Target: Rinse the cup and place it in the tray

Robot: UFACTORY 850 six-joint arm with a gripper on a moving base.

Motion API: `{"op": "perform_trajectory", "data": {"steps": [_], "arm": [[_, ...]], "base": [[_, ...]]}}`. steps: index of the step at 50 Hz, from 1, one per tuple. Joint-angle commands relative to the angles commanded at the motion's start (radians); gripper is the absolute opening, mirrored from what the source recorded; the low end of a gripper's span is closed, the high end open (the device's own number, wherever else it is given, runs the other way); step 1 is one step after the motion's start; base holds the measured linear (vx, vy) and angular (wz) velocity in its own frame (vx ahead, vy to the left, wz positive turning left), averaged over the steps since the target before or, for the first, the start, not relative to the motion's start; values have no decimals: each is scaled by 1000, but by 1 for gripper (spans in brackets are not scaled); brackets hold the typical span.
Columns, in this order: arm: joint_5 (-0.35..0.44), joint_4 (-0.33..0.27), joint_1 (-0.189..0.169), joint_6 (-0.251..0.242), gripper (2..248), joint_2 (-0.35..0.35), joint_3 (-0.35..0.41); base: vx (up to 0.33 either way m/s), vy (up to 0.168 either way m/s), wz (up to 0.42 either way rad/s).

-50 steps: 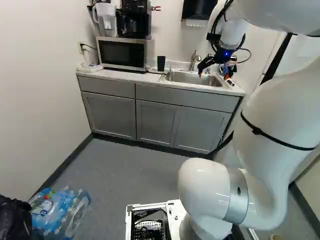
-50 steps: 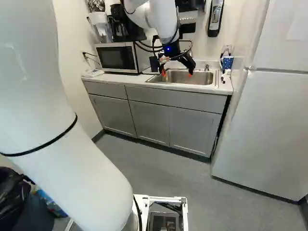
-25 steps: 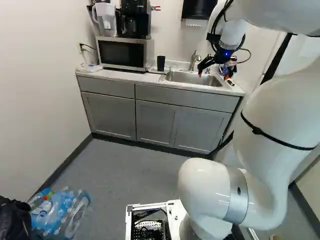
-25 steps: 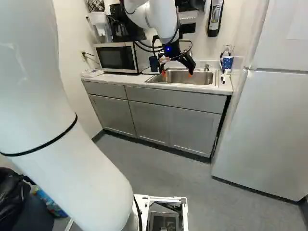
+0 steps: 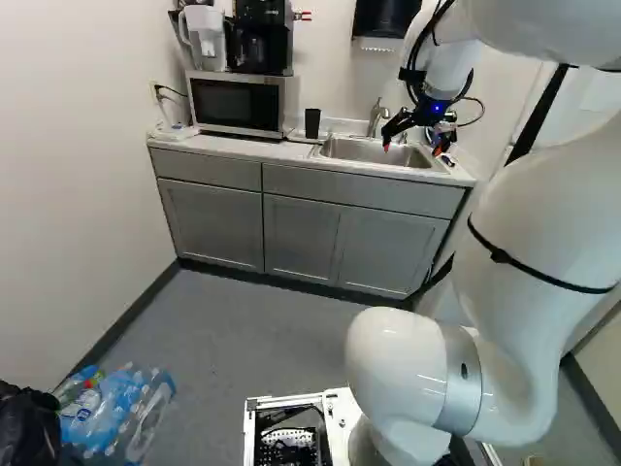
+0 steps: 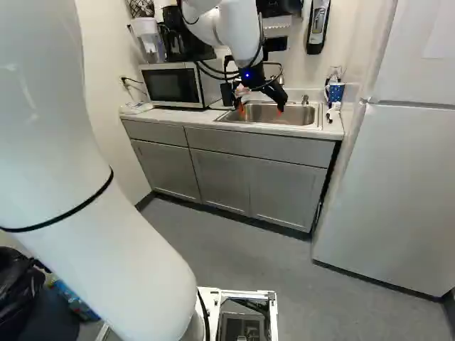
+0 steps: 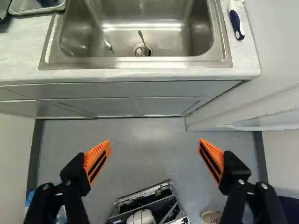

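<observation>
we log the black two-fingered claw [image 6: 260, 109] spread wide; dark tapered cup [image 5: 312, 121] upright, seemingly in the shallow metal tray [image 7: 28, 10].

On the desk [image 5: 223, 148] there is a microwave [image 5: 236, 102], and upon it stand a coffee maker [image 5: 258, 39] and a pitcher [image 5: 206, 34]. A black cup [image 5: 311, 123] stands between the microwave and the sink [image 5: 364, 150]. Plastic bottles [image 5: 114, 416] lie at the lower left.
</observation>
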Motion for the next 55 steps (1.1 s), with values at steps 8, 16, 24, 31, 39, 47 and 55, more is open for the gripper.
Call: {"op": "perform_trajectory", "data": {"steps": [8, 16, 24, 31, 39, 47, 55], "arm": [[29, -1, 8, 2, 247, 5, 21], [66, -1, 17, 4, 247, 12, 48], [109, -2, 28, 7, 247, 20, 80], [153, -3, 40, 9, 247, 28, 112], [210, -4, 55, 13, 247, 38, 153], [276, -5, 72, 17, 247, 50, 201], [348, -7, 90, 21, 247, 63, 253]], "base": [[0, 0, 0], [0, 0, 0], [0, 0, 0], [0, 0, 0], [0, 0, 0], [0, 0, 0], [0, 0, 0]]}}
